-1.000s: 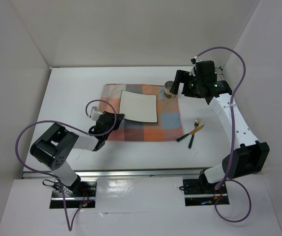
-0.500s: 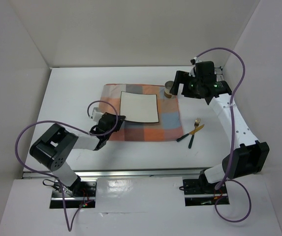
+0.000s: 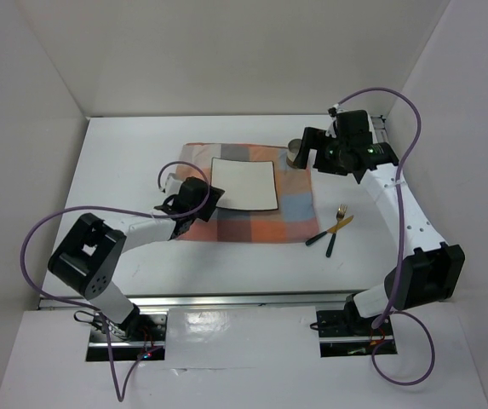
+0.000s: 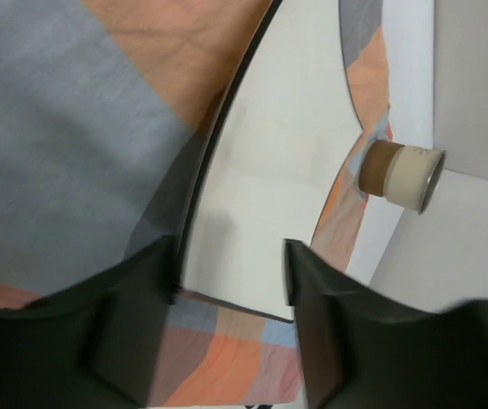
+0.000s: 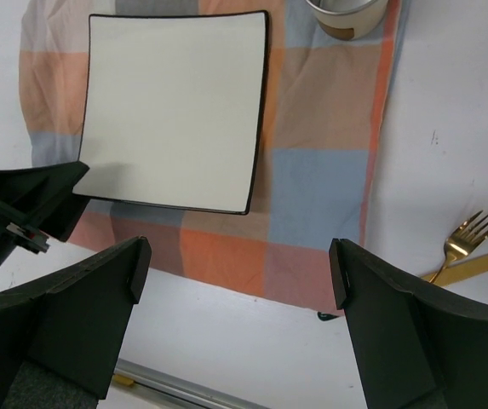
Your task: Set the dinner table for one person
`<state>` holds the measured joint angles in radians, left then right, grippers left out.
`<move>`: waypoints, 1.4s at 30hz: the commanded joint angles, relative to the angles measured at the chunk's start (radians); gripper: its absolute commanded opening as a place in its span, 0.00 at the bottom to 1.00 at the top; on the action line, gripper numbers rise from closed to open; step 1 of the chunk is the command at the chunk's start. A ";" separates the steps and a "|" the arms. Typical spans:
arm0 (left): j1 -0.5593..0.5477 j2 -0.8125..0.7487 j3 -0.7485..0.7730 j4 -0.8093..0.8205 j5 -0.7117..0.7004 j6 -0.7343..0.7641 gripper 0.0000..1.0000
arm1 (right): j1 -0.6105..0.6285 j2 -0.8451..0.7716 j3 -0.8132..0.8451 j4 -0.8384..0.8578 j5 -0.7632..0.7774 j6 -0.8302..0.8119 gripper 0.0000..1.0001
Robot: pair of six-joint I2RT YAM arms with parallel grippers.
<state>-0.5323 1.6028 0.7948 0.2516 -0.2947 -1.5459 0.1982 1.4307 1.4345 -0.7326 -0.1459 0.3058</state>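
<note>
The square white plate (image 3: 244, 183) with a dark rim lies flat on the checked cloth mat (image 3: 252, 223) on the white dinner table (image 3: 124, 162). My left gripper (image 3: 214, 198) is at the plate's near left corner. In the left wrist view it (image 4: 231, 273) is open, with that corner of the plate (image 4: 269, 153) lying between the spread fingers. My right gripper (image 3: 310, 146) hovers high over the mat's far right corner, above a tan and white cup (image 3: 296, 157). In its wrist view it (image 5: 239, 273) is wide open and holds nothing.
A gold fork (image 3: 339, 215) and a gold knife (image 3: 343, 223) with black handles lie crossed on the table right of the mat. A metal rail (image 3: 226, 298) runs along the near edge. White walls close in the back and both sides.
My left gripper has moved forward and right along the mat and its jaws have opened at the plate's corner. The plate has shifted slightly right. The right arm has hardly moved.
</note>
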 commanded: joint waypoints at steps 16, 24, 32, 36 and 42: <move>0.061 -0.104 0.066 -0.258 -0.046 0.035 1.00 | 0.003 -0.016 -0.111 0.038 0.029 0.032 1.00; 0.080 -0.176 0.222 -0.362 -0.123 0.321 1.00 | -0.061 -0.038 -0.259 -0.013 0.083 0.180 1.00; 0.080 -0.030 0.679 -0.667 0.048 0.748 1.00 | -0.226 -0.075 -0.534 0.050 0.022 0.332 0.68; 0.069 -0.096 0.623 -0.605 0.111 0.810 1.00 | -0.240 -0.063 -0.559 0.050 0.077 0.354 0.62; 0.101 -0.159 0.590 -0.580 0.154 0.830 1.00 | -0.249 -0.030 -0.591 0.050 0.111 0.354 0.56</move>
<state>-0.4507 1.5021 1.3815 -0.3386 -0.1791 -0.7780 -0.0429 1.3991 0.8604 -0.7071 -0.0799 0.6365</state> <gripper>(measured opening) 1.001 0.569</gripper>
